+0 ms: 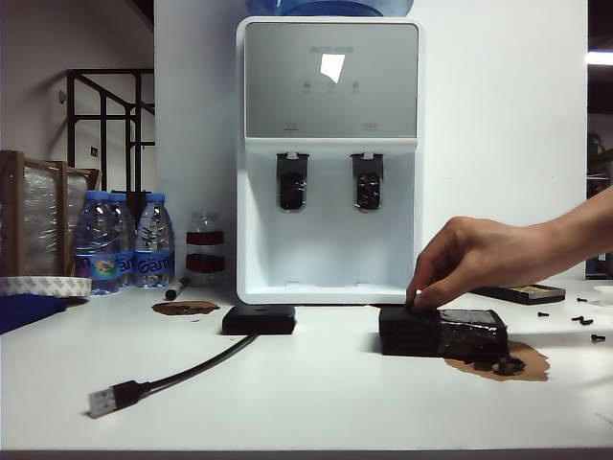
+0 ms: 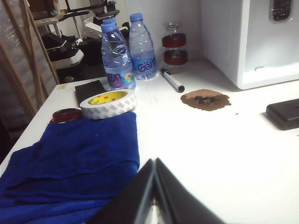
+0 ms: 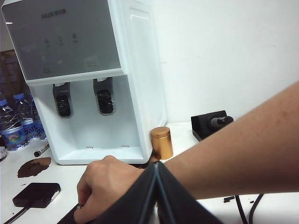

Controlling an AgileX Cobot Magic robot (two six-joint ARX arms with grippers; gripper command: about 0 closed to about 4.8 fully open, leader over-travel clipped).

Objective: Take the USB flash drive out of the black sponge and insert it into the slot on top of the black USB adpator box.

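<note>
The black sponge (image 1: 442,333) lies on the white table at the right, its right half glossy. A person's hand (image 1: 460,264) reaches in from the right and presses its fingertips on the sponge's left top. The USB flash drive is hidden under those fingers. The black USB adaptor box (image 1: 259,319) sits flat in front of the dispenser, and its cable runs to a silver plug (image 1: 103,401) at the front left. Its slot does not show. My left gripper (image 2: 155,161) is shut and empty, beside a blue cloth. My right gripper (image 3: 159,163) is shut and empty, in front of the person's forearm. The box (image 3: 36,194) shows beyond the hand.
A white water dispenser (image 1: 329,158) stands at the back centre. Water bottles (image 1: 124,240), a tape roll (image 2: 108,103), a marker (image 2: 173,80) and a blue cloth (image 2: 70,163) fill the left side. A gold can (image 3: 161,143) and a black tray (image 1: 522,293) stand at the right.
</note>
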